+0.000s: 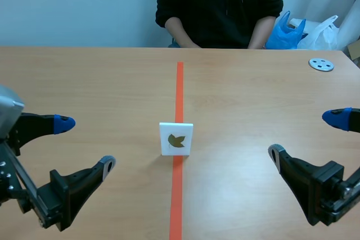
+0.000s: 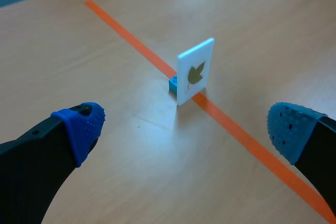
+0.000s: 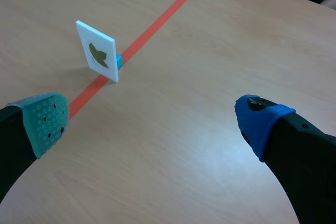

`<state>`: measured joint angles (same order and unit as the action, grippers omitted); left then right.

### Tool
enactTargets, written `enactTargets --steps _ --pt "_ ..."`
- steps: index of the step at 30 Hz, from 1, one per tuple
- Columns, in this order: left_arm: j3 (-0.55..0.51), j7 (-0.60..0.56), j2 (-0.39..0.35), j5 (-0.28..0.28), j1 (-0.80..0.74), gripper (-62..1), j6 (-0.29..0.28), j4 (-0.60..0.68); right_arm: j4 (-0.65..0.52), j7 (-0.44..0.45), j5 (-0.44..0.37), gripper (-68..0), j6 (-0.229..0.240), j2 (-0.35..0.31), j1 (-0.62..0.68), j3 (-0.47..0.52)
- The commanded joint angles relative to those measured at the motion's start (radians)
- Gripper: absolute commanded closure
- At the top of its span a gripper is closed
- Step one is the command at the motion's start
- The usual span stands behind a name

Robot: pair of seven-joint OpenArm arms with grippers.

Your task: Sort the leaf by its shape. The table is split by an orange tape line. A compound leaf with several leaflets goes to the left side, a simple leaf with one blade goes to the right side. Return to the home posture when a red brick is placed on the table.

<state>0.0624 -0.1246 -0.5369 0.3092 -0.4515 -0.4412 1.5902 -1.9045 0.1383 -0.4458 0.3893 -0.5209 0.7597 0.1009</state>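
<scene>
Jaws, scene view: left gripper (image 1: 85,143) and right gripper (image 1: 305,134) are both spread wide, holding nothing.
Card, scene view: white leaf card (image 1: 176,138) stands upright on the orange tape line (image 1: 179,82), between the grippers.
Writing: the person (image 1: 219,4) wears a chest emblem, unreadable.
Left wrist view: the card stands ahead of the parted fingers, on a small blue base (image 2: 172,83).
Right wrist view: the leaf looks lobed, probably a single blade.
</scene>
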Motion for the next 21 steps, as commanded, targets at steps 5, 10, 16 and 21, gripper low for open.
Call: enactTargets --steps 5,10,16,21 --pt "0.107 -0.089 0.016 -0.068 0.15 -62.3 -0.004 -0.137 -0.016 0.018 -0.014 -67.9 0.0 0.001 -0.009 0.011" --pt "0.194 -0.146 0.066 -0.125 0.285 -62.3 -0.005 -0.29 -0.016 0.018 -0.014 -67.9 0.0 0.001 -0.009 0.011" --pt "0.299 -0.227 0.166 -0.224 0.436 -62.3 -0.011 -0.47 -0.016 0.018 -0.014 -67.9 0.0 0.001 -0.009 0.011" --pt "0.382 -0.291 0.249 -0.3 0.55 -62.3 -0.008 -0.618 -0.016 0.018 -0.014 -67.9 0.0 0.001 -0.009 0.011"
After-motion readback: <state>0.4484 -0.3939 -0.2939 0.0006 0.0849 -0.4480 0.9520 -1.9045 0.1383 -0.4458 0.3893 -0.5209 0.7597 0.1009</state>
